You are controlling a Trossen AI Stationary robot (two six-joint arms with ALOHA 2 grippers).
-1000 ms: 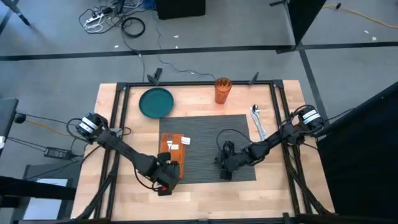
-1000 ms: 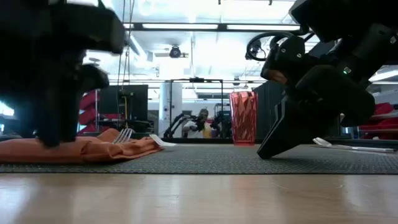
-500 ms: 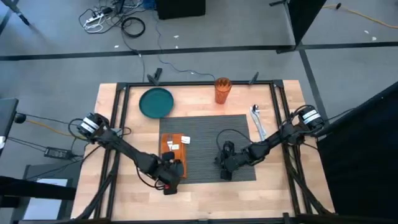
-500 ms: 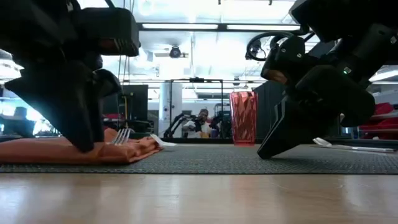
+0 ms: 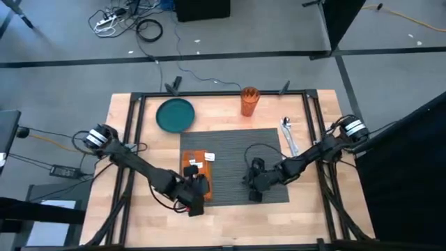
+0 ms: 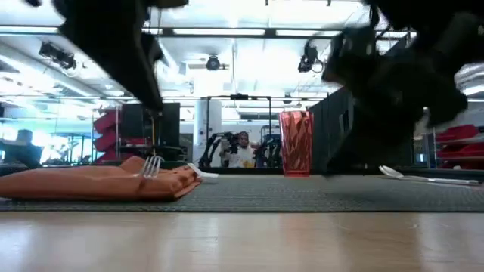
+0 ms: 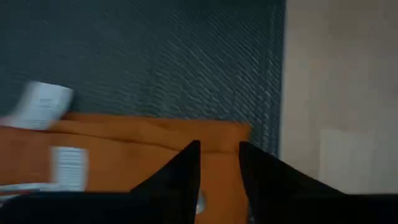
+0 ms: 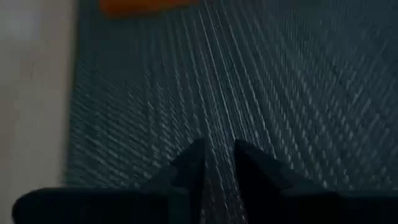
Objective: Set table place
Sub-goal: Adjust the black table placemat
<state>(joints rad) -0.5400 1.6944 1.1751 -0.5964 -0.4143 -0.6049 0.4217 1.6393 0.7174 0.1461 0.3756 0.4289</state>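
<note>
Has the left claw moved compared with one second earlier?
Yes. In the high view the left claw has shifted rightward along the placemat's near edge, further over the orange napkin.

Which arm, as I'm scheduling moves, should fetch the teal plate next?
Probably left: the teal plate sits beyond the placemat's far-left corner, on the left pincer's side; the right pincer hangs over its right half.

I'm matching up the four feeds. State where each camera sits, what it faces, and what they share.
High view: overhead, facing straight down on the table; both arms show.
Low view: tabletop height, facing level across the placemat into the room; dark arms hang in from above.
Left wrist: above the napkin; left hand shows.
Right wrist: above the placemat; right hand shows.
Shared: napkin and placemat appear in all four.
</note>
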